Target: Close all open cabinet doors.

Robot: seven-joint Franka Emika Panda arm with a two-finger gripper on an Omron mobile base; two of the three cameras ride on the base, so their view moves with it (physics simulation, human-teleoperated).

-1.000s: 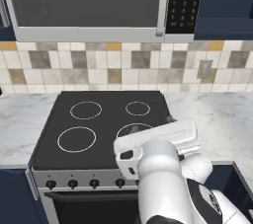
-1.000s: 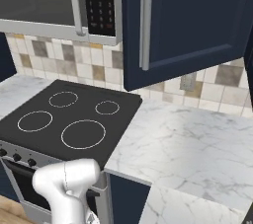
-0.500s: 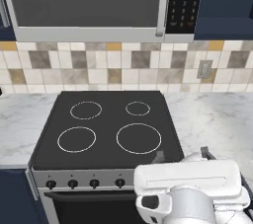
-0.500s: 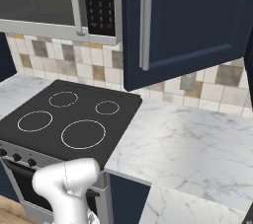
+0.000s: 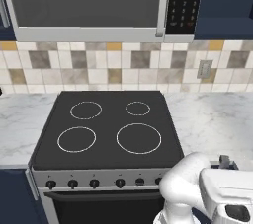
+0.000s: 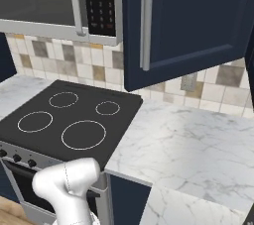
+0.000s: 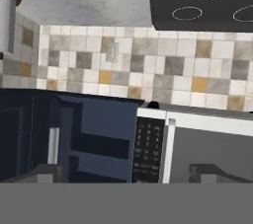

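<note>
The white arm (image 5: pixel 197 193) has swung lower and further to the right since a moment ago: it stood over the front right of the black glass cooktop, and now it sits down at the front right corner, off the cooking surface, so all 4 white burner rings show clear. The kitchen itself has not shifted.

The tall dark navy-blue cabinet door (image 6: pixel 188 21) with its recessed panel hangs open just right of the grey microwave (image 6: pixel 49 1), swung out over the white marble countertop (image 6: pixel 188 140). Its long vertical silver bar handle (image 6: pixel 146 21) runs along the edge nearest the microwave's keypad. From the left side, a second navy cabinet front (image 5: pixel 225 3) sits flush beside the microwave.

The black cooktop (image 5: pixel 106 129) lies between 2 stretches of marble, with a row of dark knobs along the stove's front. A beige and grey tiled wall (image 5: pixel 123 67) runs behind, with a small outlet plate (image 5: pixel 204 69) to the right.

The hand's own camera sees the room upside down: the navy door (image 7: pixel 99 141) and its silver handle (image 7: pixel 53 145) are left of the microwave's keypad (image 7: pixel 148 149). The tool (image 7: pixel 121 173) stands wide, its 2 tips far apart and holding nothing.
</note>
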